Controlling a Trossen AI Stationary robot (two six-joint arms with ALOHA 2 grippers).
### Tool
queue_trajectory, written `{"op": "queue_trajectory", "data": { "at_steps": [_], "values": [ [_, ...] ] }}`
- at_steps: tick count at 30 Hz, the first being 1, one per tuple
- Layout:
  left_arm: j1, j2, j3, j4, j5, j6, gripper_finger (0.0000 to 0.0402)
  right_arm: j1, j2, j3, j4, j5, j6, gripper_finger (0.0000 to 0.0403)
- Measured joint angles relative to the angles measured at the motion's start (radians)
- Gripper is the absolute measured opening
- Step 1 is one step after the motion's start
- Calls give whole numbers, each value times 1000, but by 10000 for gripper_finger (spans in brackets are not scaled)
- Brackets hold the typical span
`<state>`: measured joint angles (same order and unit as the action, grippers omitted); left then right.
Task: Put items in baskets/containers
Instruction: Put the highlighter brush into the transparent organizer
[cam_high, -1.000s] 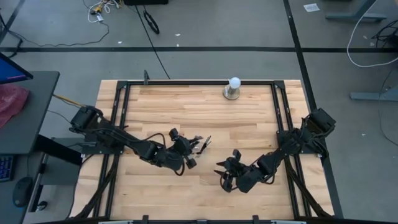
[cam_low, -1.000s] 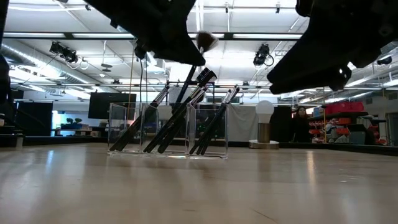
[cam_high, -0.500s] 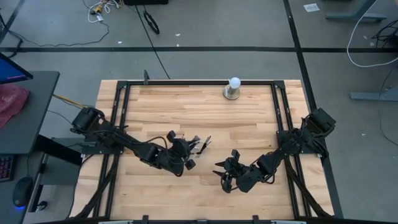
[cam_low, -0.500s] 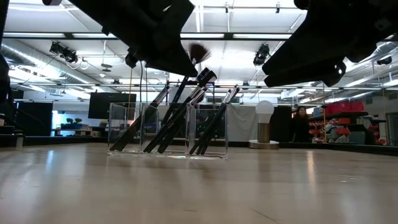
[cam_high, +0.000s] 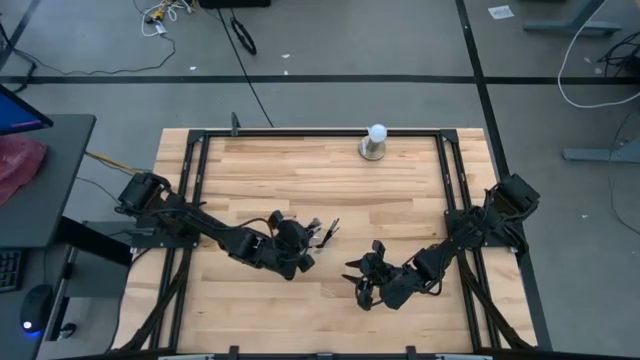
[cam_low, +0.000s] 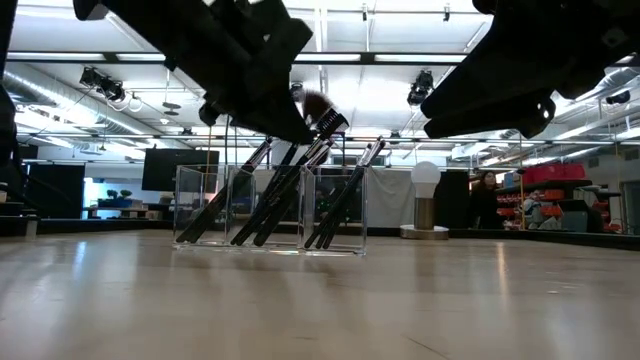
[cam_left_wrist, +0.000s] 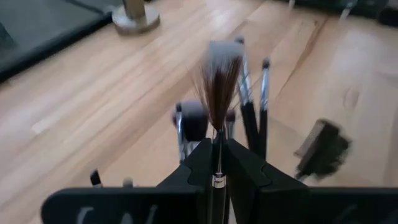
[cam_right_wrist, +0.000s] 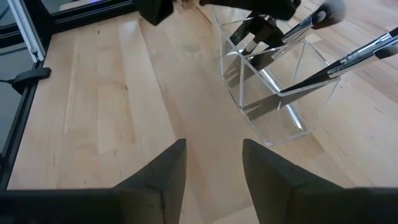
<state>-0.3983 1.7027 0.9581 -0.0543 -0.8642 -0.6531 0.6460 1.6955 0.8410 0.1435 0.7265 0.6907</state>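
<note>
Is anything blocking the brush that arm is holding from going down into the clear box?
Partly. The left gripper is shut on a fan brush above the clear container. Other brushes already lean inside it, heads poking above the rim right under the held one. Gaps between them look open, so it can probably slide in.

A robotics lab or test hall, open and industrial. Grey concrete floor marked with dark tape lines and strewn with loose cables. Wooden surface boxed in a black metal frame, two dark robot arms mounted at its sides. Beside it, a desk with a monitor, keyboard and mouse. Across the room, exposed ceiling with strip lights and ducting, hung dark screens, shelving stacked with red items, and a person standing far back.
</note>
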Motion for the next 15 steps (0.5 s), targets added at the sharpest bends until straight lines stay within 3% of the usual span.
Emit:
{"op": "queue_trajectory", "data": {
  "at_steps": [15],
  "values": [
    [49,0,0,-42,118,-49,42,0,0,0,0,0,-3,156]
  ]
}}
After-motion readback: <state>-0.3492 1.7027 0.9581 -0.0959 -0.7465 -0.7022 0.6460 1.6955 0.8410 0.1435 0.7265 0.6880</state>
